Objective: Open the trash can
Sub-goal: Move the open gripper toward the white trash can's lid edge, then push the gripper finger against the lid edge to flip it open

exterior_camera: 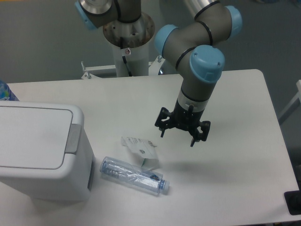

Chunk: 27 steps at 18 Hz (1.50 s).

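Note:
The trash can [40, 160] is a large white boxy bin at the left of the table, its flat lid [30, 136] closed. A grey push tab [73, 139] sits on its right rim. My gripper [177, 136] hangs above the middle of the table, well to the right of the bin, fingers spread open and empty. It touches nothing.
A clear plastic bottle [133, 175] lies on its side just right of the bin. A crumpled white wrapper [140, 148] lies beside it. The robot's base column [128, 42] stands at the table's far edge. A blue object [5, 92] shows at the far left.

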Each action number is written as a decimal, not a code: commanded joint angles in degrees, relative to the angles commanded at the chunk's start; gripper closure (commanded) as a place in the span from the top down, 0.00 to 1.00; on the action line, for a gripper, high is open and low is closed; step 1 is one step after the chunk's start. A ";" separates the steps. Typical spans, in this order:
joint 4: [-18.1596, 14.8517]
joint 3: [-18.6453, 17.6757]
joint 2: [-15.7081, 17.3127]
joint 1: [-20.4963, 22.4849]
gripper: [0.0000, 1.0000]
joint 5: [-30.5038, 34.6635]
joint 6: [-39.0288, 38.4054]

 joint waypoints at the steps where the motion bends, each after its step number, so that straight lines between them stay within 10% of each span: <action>1: 0.00 0.53 0.26 -0.62 1.00 -1.31 -1.05; 12: 0.09 7.56 1.67 -5.63 1.00 -13.72 -15.64; 27: 3.07 7.04 3.60 -10.55 1.00 -16.09 -22.95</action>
